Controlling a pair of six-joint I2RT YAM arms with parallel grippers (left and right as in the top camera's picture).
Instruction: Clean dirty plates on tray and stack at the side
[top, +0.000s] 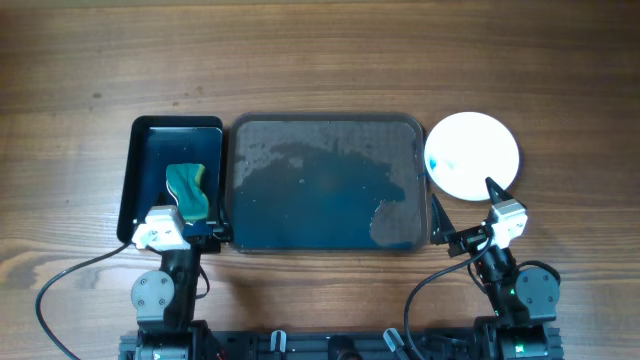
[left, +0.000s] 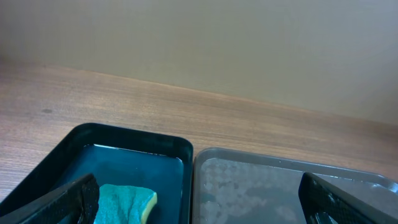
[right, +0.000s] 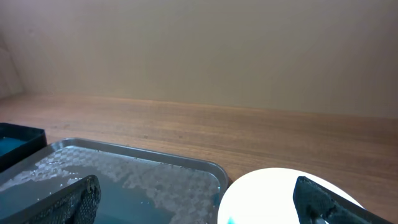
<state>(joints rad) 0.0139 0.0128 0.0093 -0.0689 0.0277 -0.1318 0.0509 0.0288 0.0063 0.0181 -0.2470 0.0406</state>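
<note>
Plate (top: 472, 155): white, round, flat on the worktop (top: 320, 60), just off the 3 o'clock edge of the tray (top: 320, 200) near its far corner, not on it. Probably stiff and fairly light, breakable if ceramic, and likely slick with so much water and suds on the tray beside it. Bluish fleck toward the 9 o'clock rim, perhaps residue, too small to tell. Best taken at the 6 o'clock rim, one finger under and one over; no purchase on the flat face.

Right gripper (right: 196, 190): raised at the plate's 6 o'clock, jaws spread wide and empty, pointing to 12 o'clock, arm folded back toward its base.

Left gripper (left: 199, 202): at the 6 o'clock end of the black basin (top: 150, 150), jaws likewise wide and holding nothing, green sponge (top: 187, 188) just ahead in the basin.
</note>
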